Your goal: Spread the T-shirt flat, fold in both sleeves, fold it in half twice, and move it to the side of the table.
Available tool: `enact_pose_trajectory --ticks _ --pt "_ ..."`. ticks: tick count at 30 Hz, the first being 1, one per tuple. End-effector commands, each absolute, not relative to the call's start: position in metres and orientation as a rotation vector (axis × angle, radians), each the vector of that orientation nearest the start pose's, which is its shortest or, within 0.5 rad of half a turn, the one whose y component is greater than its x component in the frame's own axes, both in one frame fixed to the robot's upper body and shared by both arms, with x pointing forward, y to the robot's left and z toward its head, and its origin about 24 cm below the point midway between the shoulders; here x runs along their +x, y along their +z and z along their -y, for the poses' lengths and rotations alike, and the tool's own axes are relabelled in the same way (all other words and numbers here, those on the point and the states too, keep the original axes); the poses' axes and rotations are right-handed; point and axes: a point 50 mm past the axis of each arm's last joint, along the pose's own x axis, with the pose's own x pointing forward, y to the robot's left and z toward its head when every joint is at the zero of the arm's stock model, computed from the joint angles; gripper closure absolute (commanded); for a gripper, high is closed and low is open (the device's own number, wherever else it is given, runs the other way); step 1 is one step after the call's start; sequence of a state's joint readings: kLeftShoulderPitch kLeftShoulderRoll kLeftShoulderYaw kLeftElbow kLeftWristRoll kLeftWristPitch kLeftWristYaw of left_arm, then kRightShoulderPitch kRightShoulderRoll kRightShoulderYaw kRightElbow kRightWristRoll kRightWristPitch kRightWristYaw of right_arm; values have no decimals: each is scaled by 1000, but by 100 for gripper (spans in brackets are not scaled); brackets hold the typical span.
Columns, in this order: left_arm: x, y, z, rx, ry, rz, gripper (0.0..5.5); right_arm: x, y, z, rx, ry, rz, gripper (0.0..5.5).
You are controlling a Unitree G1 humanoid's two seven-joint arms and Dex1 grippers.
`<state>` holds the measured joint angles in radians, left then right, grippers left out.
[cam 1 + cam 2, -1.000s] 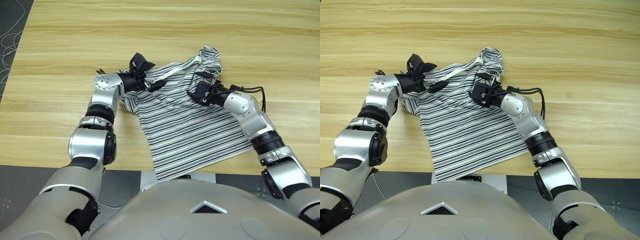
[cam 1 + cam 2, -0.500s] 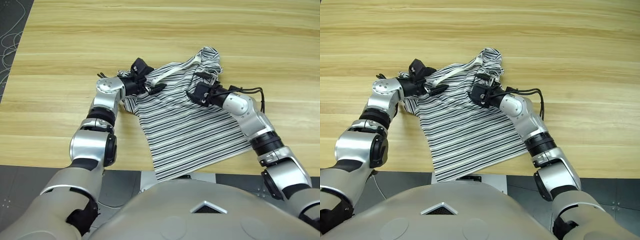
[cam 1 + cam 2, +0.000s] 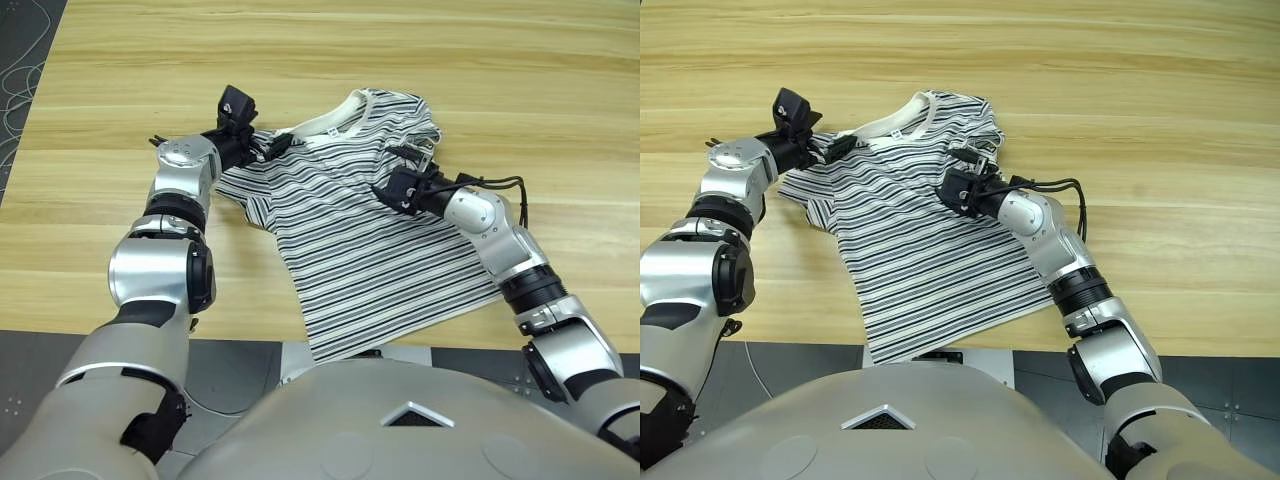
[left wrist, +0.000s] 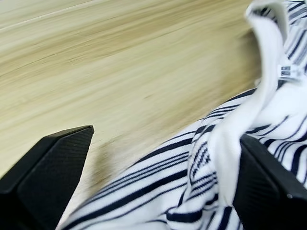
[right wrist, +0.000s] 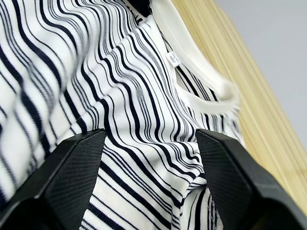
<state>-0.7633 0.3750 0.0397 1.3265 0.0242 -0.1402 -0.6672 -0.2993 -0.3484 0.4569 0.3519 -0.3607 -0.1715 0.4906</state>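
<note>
Lying on the wooden table (image 3: 520,70), the striped T-shirt (image 3: 370,250) is spread mostly flat, its white collar (image 3: 335,117) at the far end and its hem reaching the near table edge, where one corner hangs over. The left sleeve (image 3: 245,195) lies out to the left with a few wrinkles. The left gripper (image 3: 265,147) sits at the shirt's left shoulder, just left of the collar; its jaws are spread, with a ridge of fabric bunched between the fingers (image 4: 53,177). The right gripper (image 3: 385,190) rests on the shirt's right chest near the right shoulder, jaws likewise spread, fingers (image 5: 72,182) down on the cloth.
</note>
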Motion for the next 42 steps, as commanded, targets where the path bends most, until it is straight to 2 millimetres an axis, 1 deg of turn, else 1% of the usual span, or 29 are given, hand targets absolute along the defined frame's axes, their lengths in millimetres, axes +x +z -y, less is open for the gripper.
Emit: enact_pose_trajectory --ticks 1,6,9,12,14,16,18,20,24,26,29,31,35,38,40,42 --pt "352 29 -235 194 -383 -489 109 253 -18 106 -837 1026 -257 204" --pt "356 29 -237 208 -268 -499 109 252 -19 102 -826 1032 -252 204" --pt "361 37 -232 178 -282 -445 109 250 -21 98 -818 1039 -249 204" --pt "365 46 -224 138 -360 -371 109 253 -17 91 -781 1026 -219 204" --pt "364 48 -221 113 -416 -326 109 265 -7 86 -772 984 -159 204" --pt "360 48 -218 70 -490 -273 109 281 13 84 -723 916 -87 204" --pt "356 47 -216 52 -551 -236 109 298 32 87 -662 839 -32 204" --pt "354 47 -213 52 -591 -217 109 308 45 91 -631 787 -2 204" --pt "354 52 -216 54 -607 -196 109 321 65 100 -630 739 40 204" --pt "351 50 -221 84 -608 -207 109 326 79 109 -638 733 58 204" --pt "350 45 -231 130 -533 -266 109 331 94 121 -642 721 65 204" --pt "349 40 -236 155 -490 -305 109 334 96 122 -642 715 64 204" --pt "346 34 -239 194 -459 -341 109 334 85 112 -643 727 41 204" --pt "344 28 -237 221 -456 -368 109 335 81 110 -648 726 29 204" --pt "340 21 -234 267 -487 -407 109 334 81 111 -653 727 30 204" --pt "332 11 -226 332 -598 -455 109 332 82 111 -656 726 34 204"
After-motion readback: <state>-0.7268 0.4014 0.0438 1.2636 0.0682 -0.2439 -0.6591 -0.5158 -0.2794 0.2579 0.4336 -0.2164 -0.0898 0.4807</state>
